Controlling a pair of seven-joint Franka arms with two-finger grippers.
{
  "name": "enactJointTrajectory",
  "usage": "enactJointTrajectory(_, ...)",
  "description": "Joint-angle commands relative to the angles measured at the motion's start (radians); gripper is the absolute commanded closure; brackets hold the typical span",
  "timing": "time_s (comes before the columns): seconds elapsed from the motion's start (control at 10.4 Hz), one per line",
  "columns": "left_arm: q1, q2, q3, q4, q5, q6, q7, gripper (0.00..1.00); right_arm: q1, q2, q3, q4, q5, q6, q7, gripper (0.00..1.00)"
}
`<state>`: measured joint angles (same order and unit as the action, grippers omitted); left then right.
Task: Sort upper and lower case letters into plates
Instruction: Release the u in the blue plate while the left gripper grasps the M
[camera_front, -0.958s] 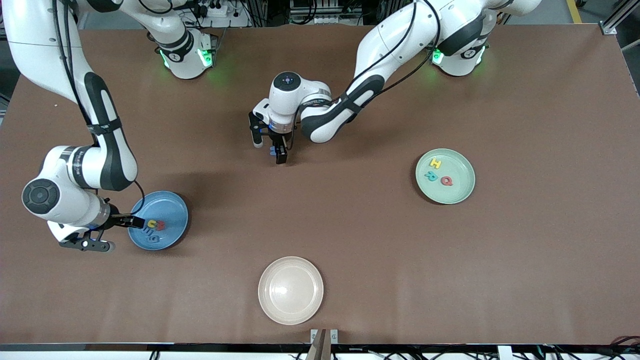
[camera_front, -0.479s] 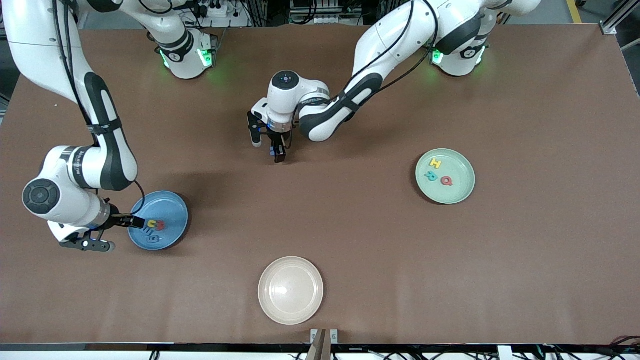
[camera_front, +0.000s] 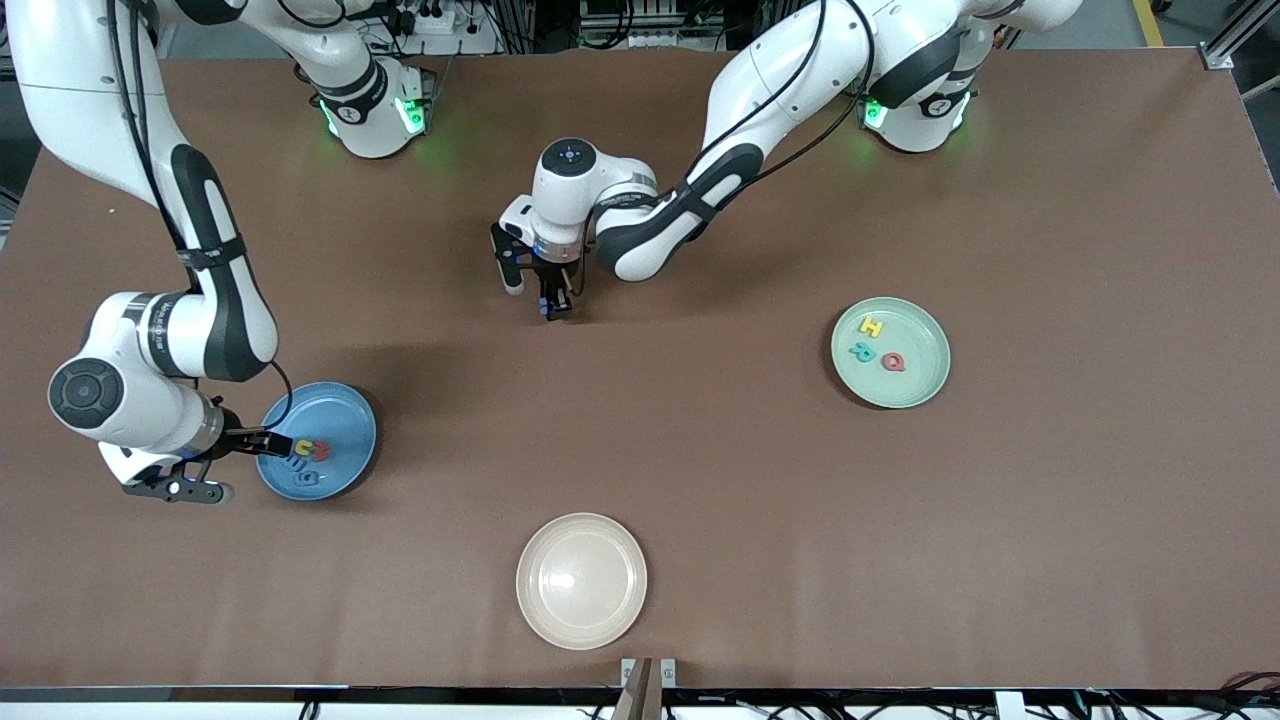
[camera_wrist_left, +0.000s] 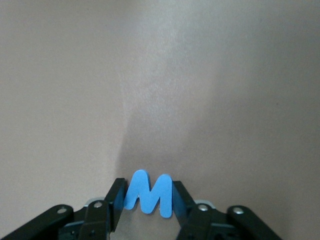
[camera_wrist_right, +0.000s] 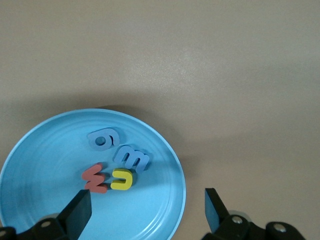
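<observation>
Front view: round blue plate (camera_front: 345, 432) holds four foam letters, pale mint green plate (camera_front: 920, 338) three; left gripper (camera_wrist_left: 148, 202) pinches flat blue foam M (camera_wrist_left: 149, 194); right gripper (camera_wrist_right: 147, 210) gapes empty over the blue plate.

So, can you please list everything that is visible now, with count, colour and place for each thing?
blue M: one, between the left gripper's fingers, on the table midway between the arms' bases.
blue plate: one, toward the right arm's end; holds four letters: two blue, one red-orange, one yellow.
mint green plate: one, toward the left arm's end; holds three letters: yellow, teal, red-orange.
cream plate: one, nearest the front camera.
table: one, brown.
left gripper: closing on the M.
right gripper: open, over the blue plate's rim.
</observation>
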<state>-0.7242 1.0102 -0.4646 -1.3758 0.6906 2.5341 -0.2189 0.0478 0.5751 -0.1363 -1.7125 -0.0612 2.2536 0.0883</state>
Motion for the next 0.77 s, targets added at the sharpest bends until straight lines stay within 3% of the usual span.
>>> enactJointTrajectory(0.0,-0.021,0.018,0.018,0.018,-0.032,0.002,-0.017,0.79,-0.003,0.005,0.004,0.013,-0.012,-0.006,0.002,0.0)
enactJointTrajectory(0.29,-0.014,-0.002,0.018,0.017,-0.118,-0.018,-0.017,0.8,-0.002,0.002,0.006,0.014,-0.012,-0.008,0.002,0.0)
enactJointTrajectory(0.67,0.032,-0.068,0.008,0.017,-0.262,-0.145,-0.005,0.8,0.001,-0.003,0.007,0.016,-0.012,-0.011,0.005,0.0)
